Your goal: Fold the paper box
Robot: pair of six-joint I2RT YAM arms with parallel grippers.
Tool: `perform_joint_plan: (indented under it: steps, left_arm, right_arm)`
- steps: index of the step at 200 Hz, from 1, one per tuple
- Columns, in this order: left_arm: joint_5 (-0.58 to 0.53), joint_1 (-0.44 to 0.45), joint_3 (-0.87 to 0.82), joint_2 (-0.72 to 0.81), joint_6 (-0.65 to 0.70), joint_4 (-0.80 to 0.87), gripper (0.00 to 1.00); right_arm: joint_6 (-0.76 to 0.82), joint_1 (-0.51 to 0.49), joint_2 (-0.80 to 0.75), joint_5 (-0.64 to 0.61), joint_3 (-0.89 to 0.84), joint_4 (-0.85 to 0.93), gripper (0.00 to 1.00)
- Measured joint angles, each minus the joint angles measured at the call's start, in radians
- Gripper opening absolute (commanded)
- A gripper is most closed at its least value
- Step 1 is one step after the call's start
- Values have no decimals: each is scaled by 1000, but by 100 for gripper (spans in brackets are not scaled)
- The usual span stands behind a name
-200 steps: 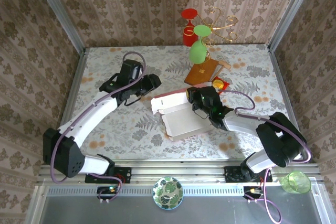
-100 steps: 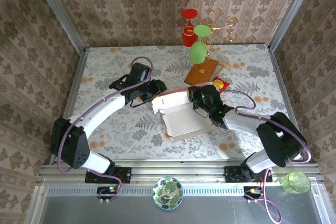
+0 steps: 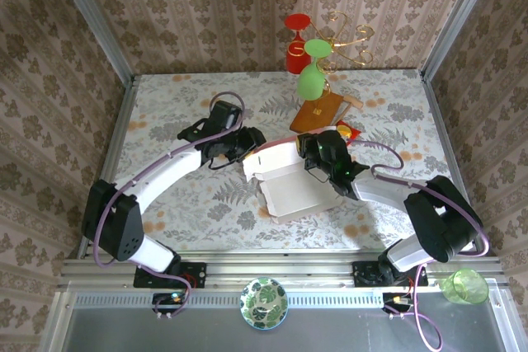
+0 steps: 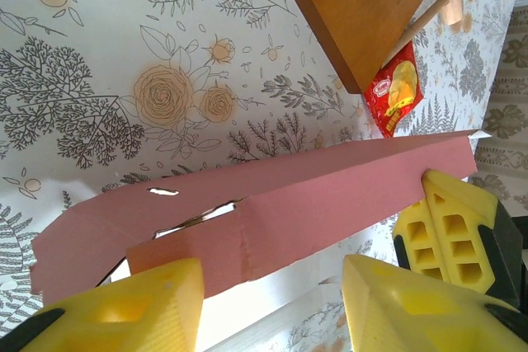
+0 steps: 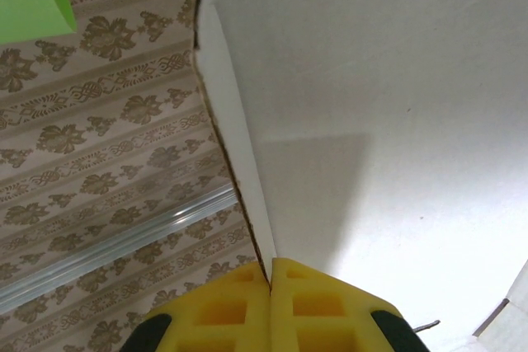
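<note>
Starting big: floral-print surface (image 3: 165, 105), walled in by patterned wallpaper. Reaching in from the near edge, left arm (image 3: 157, 175) and right arm (image 3: 388, 191), both bent toward the middle.

Next, paper box (image 3: 293, 191) (image 4: 313, 195) (image 5: 396, 121) (pink outside, white inside), lying on the surface a little right of centre, between the two arms. Shallow tray part open upward, long rear flap raised along the far side. From the left wrist, a long pink flap standing on edge, small slits cut near its left end. From the right wrist, a broad white inner face with a folded wall edge.

Beyond the box, brown board (image 3: 318, 113) (image 4: 363, 14), flat on the surface, near the flap but apart from it.

Left gripper (image 3: 247, 139) (image 4: 272, 302) at the flap's left end, yellow fingers spread wide, closed on nothing, pink flap just ahead of them; contact hard to judge.

Right gripper (image 3: 318, 154) (image 5: 271, 286) at the flap's right end, fingers pressed together, clamped on the box's thin wall edge. One of its yellow fingers (image 4: 450, 232) visible from the left wrist, against the flap's right end.

Smallest: red-yellow packet (image 3: 345, 131) (image 4: 394, 88), beside the board's near corner, just behind the flap.
</note>
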State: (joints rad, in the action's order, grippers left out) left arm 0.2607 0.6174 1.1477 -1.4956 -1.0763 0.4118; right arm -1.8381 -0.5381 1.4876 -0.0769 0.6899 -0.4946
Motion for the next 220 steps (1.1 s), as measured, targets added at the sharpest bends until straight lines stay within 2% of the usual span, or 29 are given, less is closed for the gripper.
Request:
perform_joint_plan:
  steps: [49, 112, 171, 220]
  left_arm:
    - [-4, -11, 2, 14, -13, 11, 49]
    - [-27, -43, 91, 46, 8, 81, 48]
    - [-60, -41, 191, 47, 90, 166, 49]
    - [-52, -3, 220, -35, 109, 172, 48]
  right_arm:
    - [-26, 12, -3, 5, 18, 39, 0]
    - [-55, 18, -72, 5, 88, 220, 0]
    - [-78, 19, -73, 5, 95, 279, 0]
    - [-83, 22, -99, 5, 135, 349, 0]
